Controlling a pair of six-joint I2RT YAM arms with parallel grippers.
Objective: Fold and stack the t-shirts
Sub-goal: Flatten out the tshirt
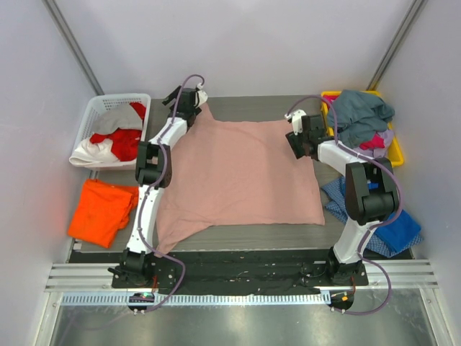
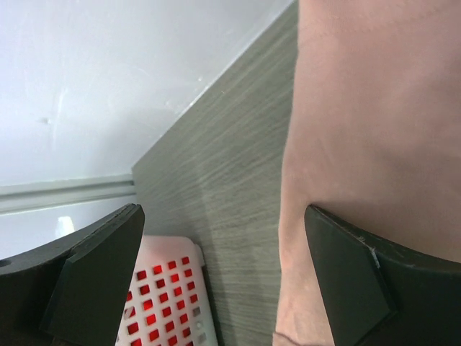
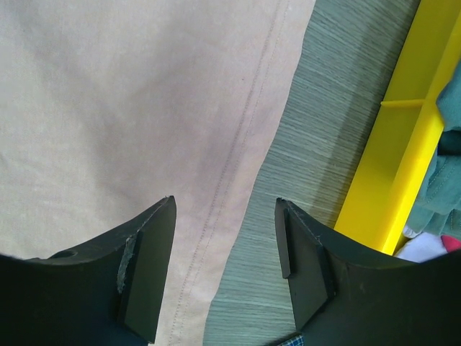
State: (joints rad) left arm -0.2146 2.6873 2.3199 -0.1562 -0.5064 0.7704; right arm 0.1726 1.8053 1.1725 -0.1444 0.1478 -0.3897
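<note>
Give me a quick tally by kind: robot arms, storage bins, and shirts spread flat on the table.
Robot arms: 2 (left arm, right arm)
Bins: 2 (white basket, yellow bin)
Shirts spread flat: 1 (pink t-shirt)
Total: 5

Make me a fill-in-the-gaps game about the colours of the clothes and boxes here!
1. The big shirt spread flat on the table is ____.
2. The basket holds a white cloth and a ____ one.
3. The folded shirt at the table's left edge is ____.
4. The bin holding the grey-teal clothes is ____.

Missing words: pink, red, orange, yellow.
</note>
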